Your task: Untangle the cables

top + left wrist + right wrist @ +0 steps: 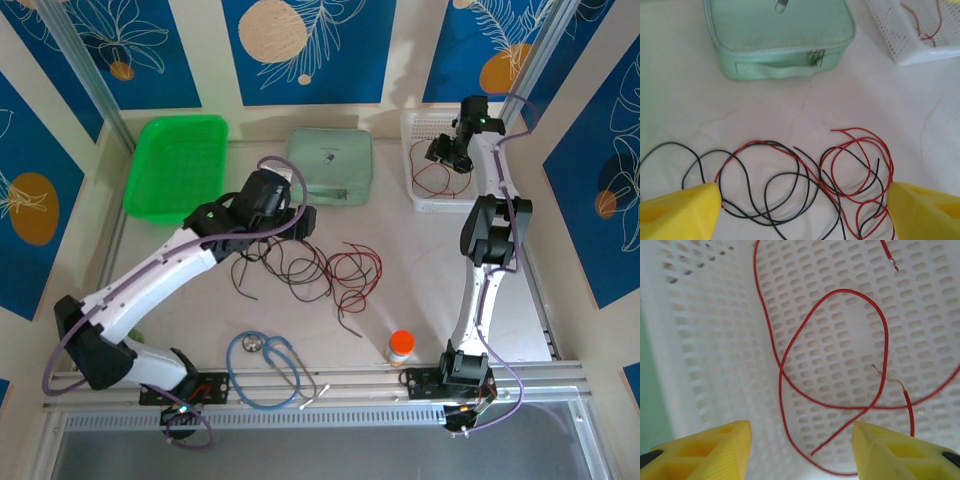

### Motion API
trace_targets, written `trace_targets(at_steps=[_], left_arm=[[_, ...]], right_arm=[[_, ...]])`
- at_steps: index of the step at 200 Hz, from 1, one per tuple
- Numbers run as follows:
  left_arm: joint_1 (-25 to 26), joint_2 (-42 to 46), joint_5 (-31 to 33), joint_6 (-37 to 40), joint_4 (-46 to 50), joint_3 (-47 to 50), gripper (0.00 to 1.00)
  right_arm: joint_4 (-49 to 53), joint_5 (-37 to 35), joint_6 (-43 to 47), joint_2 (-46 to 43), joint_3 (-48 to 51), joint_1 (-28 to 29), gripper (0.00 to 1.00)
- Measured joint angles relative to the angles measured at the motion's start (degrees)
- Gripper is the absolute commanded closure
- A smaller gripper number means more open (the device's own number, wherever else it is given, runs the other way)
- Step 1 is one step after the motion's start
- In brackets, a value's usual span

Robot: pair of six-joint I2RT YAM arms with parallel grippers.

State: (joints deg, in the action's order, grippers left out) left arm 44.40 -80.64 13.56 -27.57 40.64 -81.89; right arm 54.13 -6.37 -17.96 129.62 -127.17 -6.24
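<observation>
No text, number or brand can be read. The mint-green case point(331, 168) at the far middle bears a small dark mark point(326, 155), too small to make out.

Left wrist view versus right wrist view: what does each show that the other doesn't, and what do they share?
Left wrist adds the mint case and the black and red cables tangled on the table. Right wrist adds the frayed ends of the red cable, close up. Both show the white basket holding that cable, and open yellow fingers.
</observation>
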Motion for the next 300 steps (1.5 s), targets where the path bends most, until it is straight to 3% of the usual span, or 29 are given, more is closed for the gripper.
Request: trace_targets(at_steps=[89, 152, 204, 300], left_arm=[[-1.81, -17.66, -8.66, -2.32, 6.88, -5.84, 0.3], [-1.79, -25.05, -13.46, -4.72, 5.31, -5.29, 0.46], [-0.87, -25.75, -16.44, -4.98, 4.79, -0.2, 0.53], [0.26, -31.39, -16.22, -0.98, -0.81, 2.97, 0.6]], right_arm=[[-4.98, -6.38, 0.76, -33.66, 27.06, 12.37, 0.52], [-7.26, -7.89, -1.31, -49.13, 45.22, 20.22, 0.61], [-7.45, -8.55, -3.91, -56.7, 52.83, 23.91, 0.64], [-7.3, -9.73, -6.56, -60.41, 56.81, 26.38, 0.66]])
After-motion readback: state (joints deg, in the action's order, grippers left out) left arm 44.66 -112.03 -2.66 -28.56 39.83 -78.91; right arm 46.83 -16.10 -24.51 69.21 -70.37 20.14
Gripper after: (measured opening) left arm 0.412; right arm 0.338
